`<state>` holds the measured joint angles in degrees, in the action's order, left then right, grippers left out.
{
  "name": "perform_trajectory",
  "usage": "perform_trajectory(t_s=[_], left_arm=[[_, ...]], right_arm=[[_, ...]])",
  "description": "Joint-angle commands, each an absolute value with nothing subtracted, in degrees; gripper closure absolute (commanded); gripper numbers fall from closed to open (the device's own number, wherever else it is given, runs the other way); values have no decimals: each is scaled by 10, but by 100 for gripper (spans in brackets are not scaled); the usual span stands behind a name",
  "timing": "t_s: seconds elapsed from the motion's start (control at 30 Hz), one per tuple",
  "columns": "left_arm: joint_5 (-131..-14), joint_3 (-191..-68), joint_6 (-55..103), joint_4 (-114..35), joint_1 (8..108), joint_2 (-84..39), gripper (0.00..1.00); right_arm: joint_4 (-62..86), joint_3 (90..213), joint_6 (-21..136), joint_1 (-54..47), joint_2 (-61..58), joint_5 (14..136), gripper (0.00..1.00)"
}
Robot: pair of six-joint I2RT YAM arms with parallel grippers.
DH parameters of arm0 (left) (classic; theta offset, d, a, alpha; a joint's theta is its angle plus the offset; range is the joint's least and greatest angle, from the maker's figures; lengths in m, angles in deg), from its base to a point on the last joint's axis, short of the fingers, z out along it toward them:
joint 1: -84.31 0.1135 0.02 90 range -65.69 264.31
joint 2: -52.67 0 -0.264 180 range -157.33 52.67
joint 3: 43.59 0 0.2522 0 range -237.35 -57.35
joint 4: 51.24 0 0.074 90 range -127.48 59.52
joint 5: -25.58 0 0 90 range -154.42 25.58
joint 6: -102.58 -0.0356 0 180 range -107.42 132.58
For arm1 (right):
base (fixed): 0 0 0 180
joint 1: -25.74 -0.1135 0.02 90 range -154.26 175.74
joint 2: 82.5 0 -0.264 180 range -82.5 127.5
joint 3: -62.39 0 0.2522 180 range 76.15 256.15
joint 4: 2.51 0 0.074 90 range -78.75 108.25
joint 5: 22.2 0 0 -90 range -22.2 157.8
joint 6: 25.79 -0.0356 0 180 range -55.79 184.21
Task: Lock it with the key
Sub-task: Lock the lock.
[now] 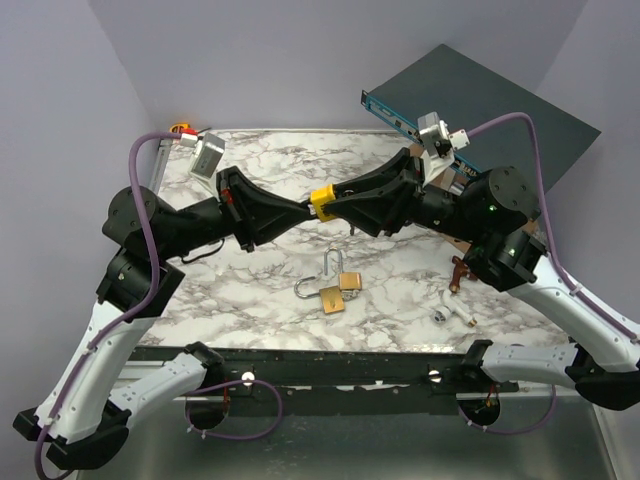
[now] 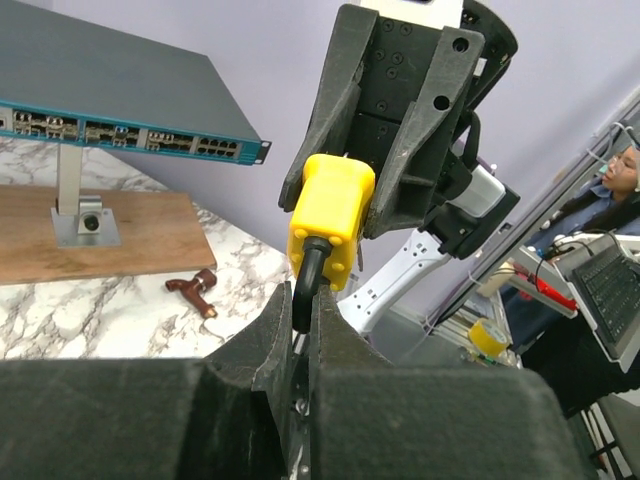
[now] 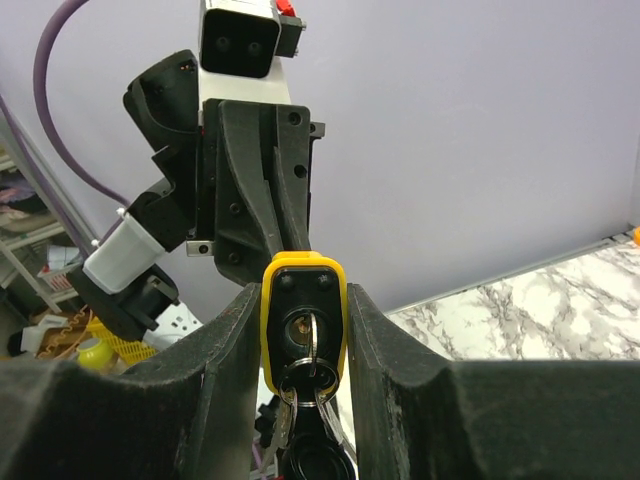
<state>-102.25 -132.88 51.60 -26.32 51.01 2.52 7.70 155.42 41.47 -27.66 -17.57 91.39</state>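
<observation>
A yellow padlock (image 1: 323,200) hangs in the air above the middle of the table, between both grippers. My right gripper (image 1: 334,205) is shut on its yellow body (image 3: 303,290). A key (image 3: 311,335) sits in the keyhole, with a ring of further keys (image 3: 305,390) hanging below it. My left gripper (image 1: 304,208) is shut on the padlock's black shackle (image 2: 306,280), coming from the opposite side. In the left wrist view the yellow body (image 2: 330,210) sits just beyond my left gripper (image 2: 303,305). In the right wrist view the padlock is between the fingers of my right gripper (image 3: 303,310).
Two brass padlocks (image 1: 336,288) lie on the marble table (image 1: 270,160) below the grippers. A brown, pipe-shaped piece (image 1: 458,272) and a small silver piece (image 1: 441,314) lie at the right. A network switch (image 1: 470,100) stands on a wooden base (image 2: 100,235) at the back right.
</observation>
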Motion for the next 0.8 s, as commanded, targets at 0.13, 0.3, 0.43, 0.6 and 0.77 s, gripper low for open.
perform_trajectory(t_s=[0.13,0.3,0.43,0.6,0.77], left_arm=[[-1108,-1337,591,-437,499,-12,100],[-1120,-1340,592,-434,490,-14,100],[-1121,-1343,593,-433,490,-17,100],[-1125,-1346,611,-458,490,-28,100],[-1123,-1365,619,-459,490,-43,100]], right_arm=[[153,1509,420,-312,-134,954,99],[153,1515,421,-312,-117,964,99],[150,1512,421,-319,-113,962,99],[159,1513,428,-329,-107,953,99],[167,1512,436,-345,-104,938,99]])
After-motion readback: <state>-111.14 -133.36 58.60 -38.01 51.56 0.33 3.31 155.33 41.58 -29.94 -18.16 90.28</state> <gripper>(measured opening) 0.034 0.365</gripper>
